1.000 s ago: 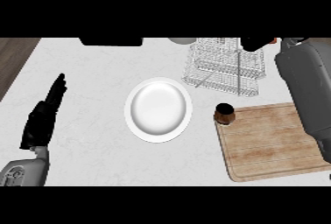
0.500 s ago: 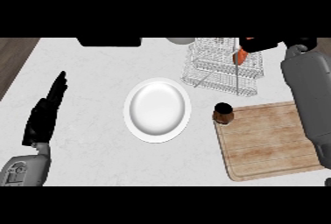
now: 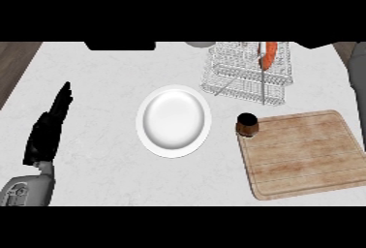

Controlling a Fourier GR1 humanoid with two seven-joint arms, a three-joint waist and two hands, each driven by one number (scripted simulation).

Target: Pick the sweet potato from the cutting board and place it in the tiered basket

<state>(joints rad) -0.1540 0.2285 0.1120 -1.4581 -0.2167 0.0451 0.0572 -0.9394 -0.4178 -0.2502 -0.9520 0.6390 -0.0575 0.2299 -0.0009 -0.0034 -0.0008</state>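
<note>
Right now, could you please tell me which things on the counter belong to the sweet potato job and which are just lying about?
Part of the job:
- sweet potato, lying in the basket
- tiered basket, wire
- cutting board, nothing on it

Just lying about:
- white plate
- dark jar at the board's corner
- left hand, resting open at the left

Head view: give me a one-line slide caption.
Orange sweet potato lies in the wire tiered basket; wooden cutting board bare; open left hand rests at left.
</note>
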